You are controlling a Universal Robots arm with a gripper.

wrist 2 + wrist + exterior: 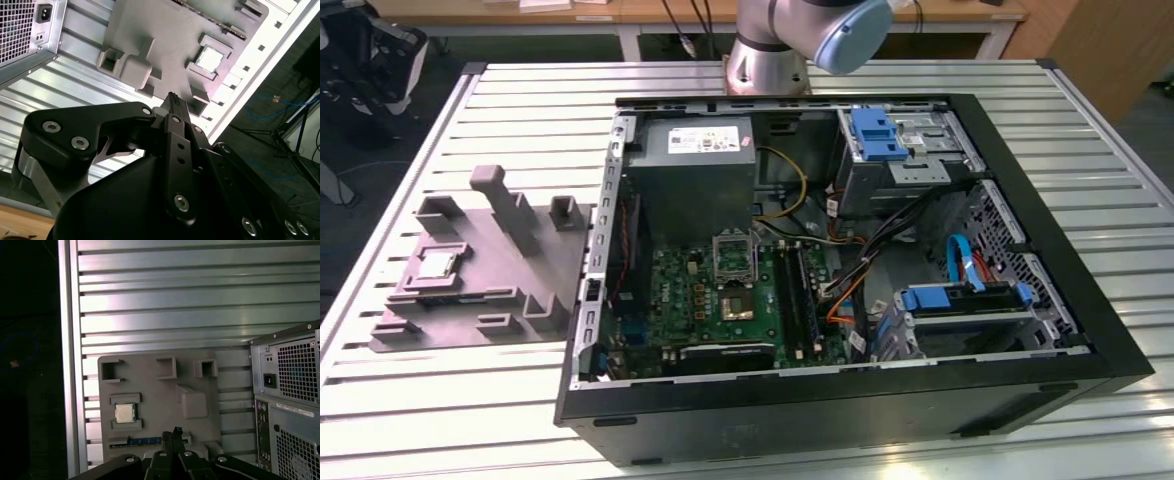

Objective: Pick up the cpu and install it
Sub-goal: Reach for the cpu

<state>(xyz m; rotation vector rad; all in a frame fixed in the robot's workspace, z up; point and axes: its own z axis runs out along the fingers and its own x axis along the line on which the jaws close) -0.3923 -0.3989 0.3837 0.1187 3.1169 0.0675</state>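
While the cpu point(438, 263) lies in its recess of the grey fixture point(480, 292) on the slatted table point(454, 400), at the exterior view's left of the open computer case point(854, 410), no step of the task is done: pickup and installation are both left. The gripper point(173, 436) hangs over the fixture's edge, clear of the chip, its pincer pressed together on nothing. A white label point(698, 140) on the power supply point(694, 190) bears print too small to read.
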